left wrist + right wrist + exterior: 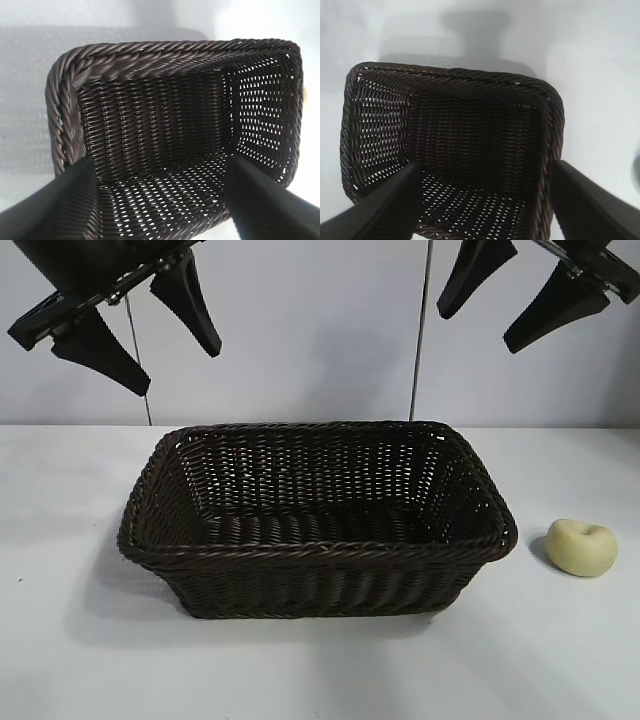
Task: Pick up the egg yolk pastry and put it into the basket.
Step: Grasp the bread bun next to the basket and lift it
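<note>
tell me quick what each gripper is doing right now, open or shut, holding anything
left gripper: open, holding nothing, up above the basket.
right gripper: open, holding nothing, up above the basket; the pastry sits on the table.

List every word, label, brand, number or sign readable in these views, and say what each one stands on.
None: no readable text in any view.
The basket shows only plain dark woven wicker.
The egg yolk pastry is smooth pale yellow with no mark.
The table and the wall behind it are blank.
The left end effector and right end effector, both open above the table, carry no visible label.
</note>
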### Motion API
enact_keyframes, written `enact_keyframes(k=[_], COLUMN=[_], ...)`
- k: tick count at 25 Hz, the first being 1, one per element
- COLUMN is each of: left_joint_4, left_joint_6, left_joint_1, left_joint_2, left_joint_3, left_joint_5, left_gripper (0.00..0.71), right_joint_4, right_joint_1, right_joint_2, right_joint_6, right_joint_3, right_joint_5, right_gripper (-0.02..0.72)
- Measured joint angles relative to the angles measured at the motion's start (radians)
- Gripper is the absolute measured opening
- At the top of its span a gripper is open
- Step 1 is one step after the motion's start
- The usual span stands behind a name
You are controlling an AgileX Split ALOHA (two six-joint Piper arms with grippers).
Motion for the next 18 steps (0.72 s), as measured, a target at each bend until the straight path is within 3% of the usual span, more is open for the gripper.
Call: enact_keyframes(k=[6, 14, 18], left_joint_4=[0.0, 0.0, -0.001], left_joint_6=[0.0, 0.0, 0.0], left_joint_1=[0.0, 0.0, 0.0], left_joint_2=[0.0, 0.0, 0.0], left_joint_3=[0.0, 0.0, 0.0], left_joint_5=[-0.003, -0.005, -0.005], left_gripper=[0.522, 0.522, 0.522], right_joint_4=[-0.108, -0.279, -0.304], right_joint_1=[-0.011, -0.111, -0.134], right_joint_2=[0.0, 0.008, 0.048], right_joint_6=[0.018, 0.076, 0.099], right_joint_3=[0.0, 0.0, 0.0], right_joint_5=[0.027, 0.077, 0.106], right_gripper=[0.519, 0.519, 0.519])
